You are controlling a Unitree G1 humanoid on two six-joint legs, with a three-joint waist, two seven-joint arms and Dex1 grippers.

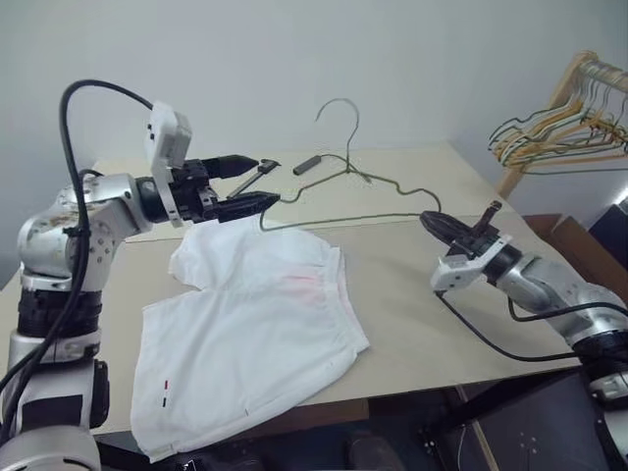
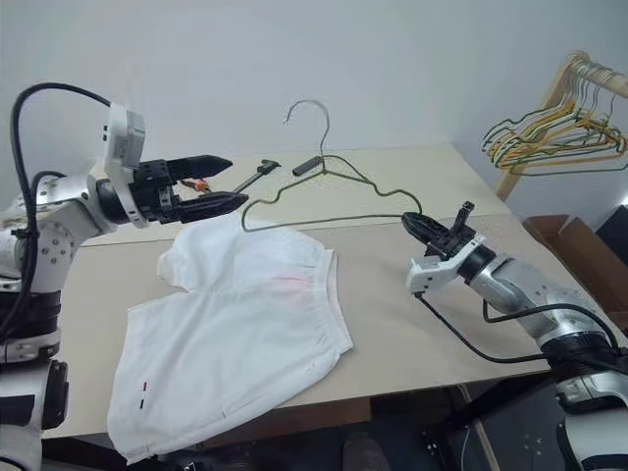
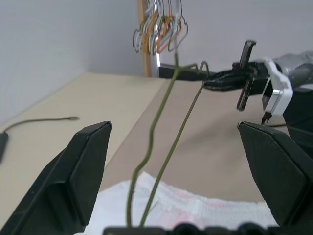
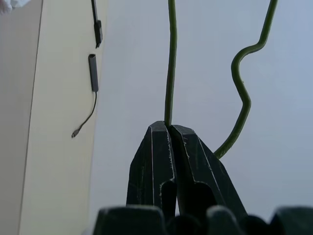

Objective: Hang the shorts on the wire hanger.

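The shorts [image 1: 245,339] lie spread flat on the table [image 1: 432,324], waistband toward the right side, just below the left gripper [image 1: 253,183], whose fingers stand spread wide. The wire hanger [image 2: 334,191] is held up off the table, hook uppermost: the right gripper [image 2: 420,225] is pressed together on the wire at one shoulder corner, and the hanger reaches from there across to the left gripper, its other corner lying between or just beside those spread fingers. Held by one end like this, the frame seems raised so the left gripper can take the free corner and steady it level above the waistband. A small dark cable [image 1: 307,164] lies on the table beyond the left gripper. Past the right gripper, well apart, a wooden rack [image 1: 549,108] carries a bunch of coloured hangers [image 1: 559,132]; a brown cardboard box stands behind the right arm.
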